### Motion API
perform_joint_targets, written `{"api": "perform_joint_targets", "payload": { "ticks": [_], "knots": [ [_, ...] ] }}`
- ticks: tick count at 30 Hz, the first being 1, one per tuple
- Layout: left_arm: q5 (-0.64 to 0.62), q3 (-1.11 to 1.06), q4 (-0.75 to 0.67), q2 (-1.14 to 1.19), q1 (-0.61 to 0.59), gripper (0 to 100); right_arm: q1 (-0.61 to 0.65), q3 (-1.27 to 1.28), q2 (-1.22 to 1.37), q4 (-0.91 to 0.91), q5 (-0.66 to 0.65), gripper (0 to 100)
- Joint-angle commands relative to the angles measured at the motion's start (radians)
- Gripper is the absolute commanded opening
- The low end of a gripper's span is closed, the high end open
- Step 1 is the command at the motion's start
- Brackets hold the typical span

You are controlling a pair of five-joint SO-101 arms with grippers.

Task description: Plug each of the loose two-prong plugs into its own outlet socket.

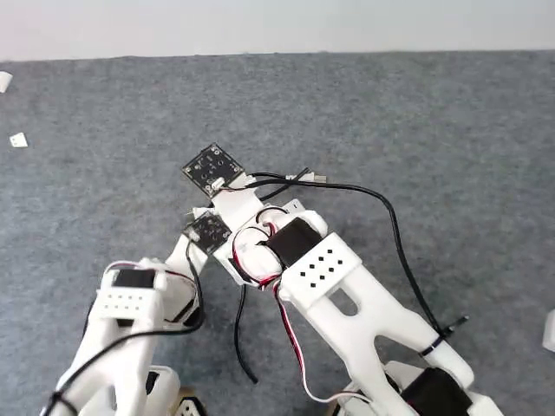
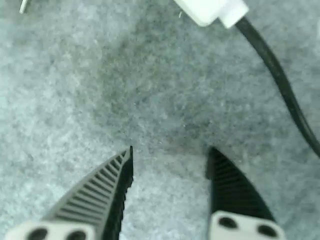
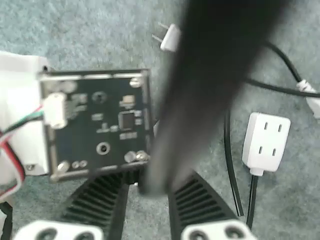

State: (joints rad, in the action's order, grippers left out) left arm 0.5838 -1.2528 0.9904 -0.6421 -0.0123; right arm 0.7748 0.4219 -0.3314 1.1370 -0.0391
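My right gripper (image 3: pixel 149 190) is shut on a thick black cable (image 3: pixel 200 85) that runs up out of its fingers. Beyond it on the grey carpet lie a white outlet block (image 3: pixel 265 141) with several sockets and a loose white two-prong plug (image 3: pixel 169 36). Another white plug (image 3: pixel 313 100) shows at the edge of the right wrist view. My left gripper (image 2: pixel 170 162) is open just over bare carpet, nothing between its fingers. A white outlet end (image 2: pixel 210 10) on a black cord (image 2: pixel 280 80) lies ahead of it. In the high view a white plug (image 1: pixel 318 179) lies by the arms' wrists.
The left arm's camera board (image 3: pixel 97 125) sits right beside my right gripper. A black cable (image 1: pixel 397 243) loops around the right arm (image 1: pixel 347 295). Small white scraps (image 1: pixel 17 139) lie at the far left, and a white piece (image 1: pixel 549 331) at the right edge.
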Motion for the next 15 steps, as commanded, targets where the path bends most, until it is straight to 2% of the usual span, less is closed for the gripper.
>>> {"api": "perform_joint_targets", "payload": {
  "ticks": [1,4,7,11,15],
  "knots": [
    [-0.017,0.008,-0.017,-0.035,0.015,28,-0.008,-0.032,-0.005,-0.019,0.012,0.8],
    [-0.038,0.038,-0.034,0.014,0.006,27,-0.013,-0.02,-0.005,-0.024,0.026,0.8],
    [-0.144,0.045,-0.109,0.057,-0.017,27,-0.031,0.025,-0.005,-0.084,0.089,0.8],
    [-0.275,0.042,-0.198,0.06,-0.06,27,-0.102,0.118,-0.005,-0.234,0.267,0.8],
    [-0.414,0.025,-0.281,0.04,-0.092,27,-0.163,0.169,-0.007,-0.36,0.347,0.8]
  ]
}}
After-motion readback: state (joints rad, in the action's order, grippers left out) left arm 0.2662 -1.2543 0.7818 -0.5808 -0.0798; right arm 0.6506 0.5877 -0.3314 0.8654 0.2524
